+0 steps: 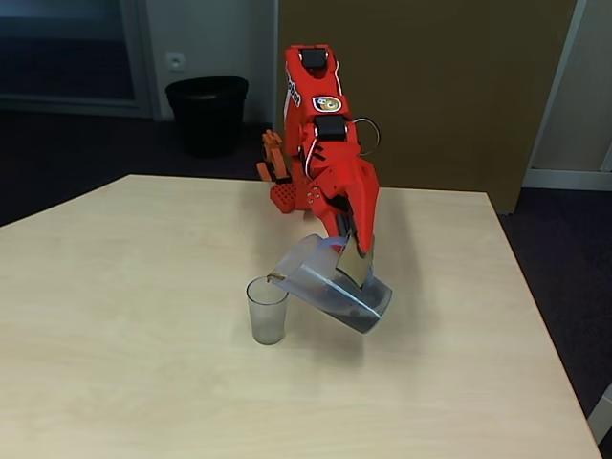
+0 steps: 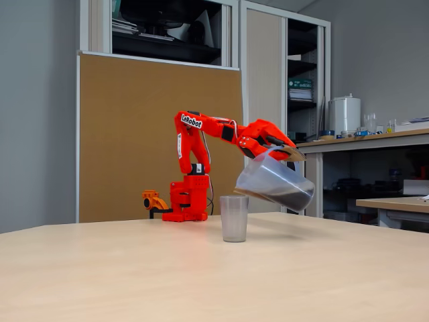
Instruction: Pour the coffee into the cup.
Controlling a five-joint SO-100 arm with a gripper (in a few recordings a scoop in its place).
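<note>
The red gripper (image 1: 352,251) clamps the jug (image 1: 337,290) by its handle, tipped left with its spout just over the cup (image 1: 267,310). The coffee (image 2: 285,196) pools low in the jug. The cup stands upright mid-table (image 1: 143,363), apparently empty.

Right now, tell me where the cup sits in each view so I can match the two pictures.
In a fixed view from above the table's front: the cup stands left of centre, just under the tilted jug's spout.
In a fixed view from the side: the cup stands at centre, on the table's far part.
Shared landmark: the red arm behind the cup, its gripper holding the jug.
</note>
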